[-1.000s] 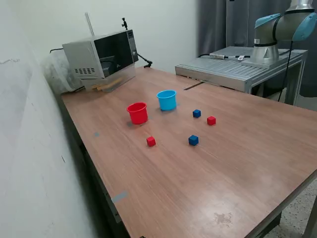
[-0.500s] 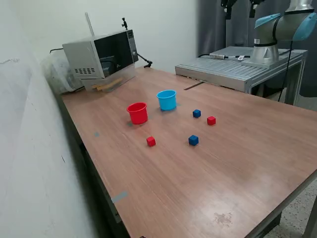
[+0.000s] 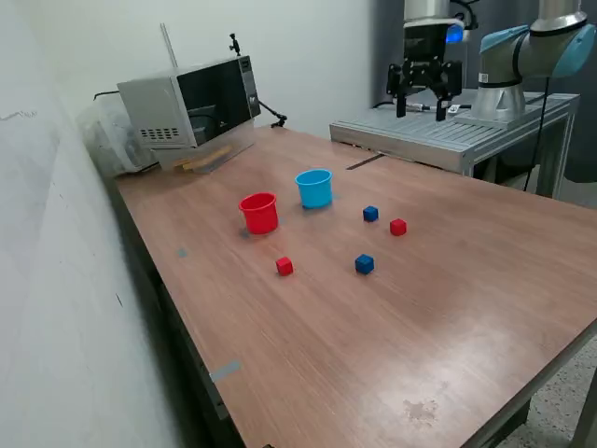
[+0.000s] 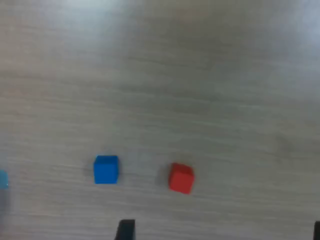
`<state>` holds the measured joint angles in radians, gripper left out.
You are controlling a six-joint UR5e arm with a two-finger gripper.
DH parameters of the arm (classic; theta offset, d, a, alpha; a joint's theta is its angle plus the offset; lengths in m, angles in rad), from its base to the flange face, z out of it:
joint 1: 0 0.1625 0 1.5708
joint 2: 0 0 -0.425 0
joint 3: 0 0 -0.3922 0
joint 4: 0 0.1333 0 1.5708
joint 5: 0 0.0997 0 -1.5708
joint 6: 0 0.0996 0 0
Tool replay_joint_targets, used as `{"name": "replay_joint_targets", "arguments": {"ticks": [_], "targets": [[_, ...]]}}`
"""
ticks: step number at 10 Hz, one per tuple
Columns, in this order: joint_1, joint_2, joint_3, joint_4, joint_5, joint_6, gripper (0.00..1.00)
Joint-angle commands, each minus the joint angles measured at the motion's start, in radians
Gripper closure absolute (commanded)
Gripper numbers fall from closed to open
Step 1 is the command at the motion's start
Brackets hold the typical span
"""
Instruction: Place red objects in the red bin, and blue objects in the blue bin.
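The gripper (image 3: pixel 423 103) hangs high in the air, well to the exterior view's right of the blue bin (image 3: pixel 314 188). Its two black fingers (image 3: pixel 402 101) stand wide apart and hold nothing.

The blue bin sits on the brown table (image 3: pixel 448 308). The red bin (image 3: pixel 259 212) stands just beside it, toward the exterior view's left and a bit nearer the front. One blue cube (image 3: pixel 370 214) lies near the blue bin, on the exterior view's right of it. One red cube (image 3: pixel 398 227) lies just past that blue cube, not touching it. The other blue cube (image 3: pixel 364 264) lies in front of the blue bin, well apart from it. The other red cube (image 3: pixel 284 267) lies in front of the red bin.

All four cubes are out on the table, none in a bin.

A grey microwave (image 3: pixel 187 103) sits far behind the blue bin, by the wall. I can read no words or labels on anything.

The wrist view is blurry and shows a blue cube (image 4: pixel 106 169) near a red cube (image 4: pixel 180 178).
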<state>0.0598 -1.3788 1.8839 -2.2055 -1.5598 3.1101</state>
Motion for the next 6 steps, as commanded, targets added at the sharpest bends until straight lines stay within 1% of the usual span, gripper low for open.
{"name": "replay_joint_targets", "arguments": {"ticks": [1,3,5,6], "targets": [[-0.080,0.182,-0.045,-0.120,0.003,-0.057,0.00],[-0.115,0.242,-0.064,-0.151,0.003,-0.100,0.00],[-0.156,0.294,-0.069,-0.172,0.001,-0.113,0.00],[-0.156,0.306,-0.065,-0.192,0.001,-0.117,0.00]]}}
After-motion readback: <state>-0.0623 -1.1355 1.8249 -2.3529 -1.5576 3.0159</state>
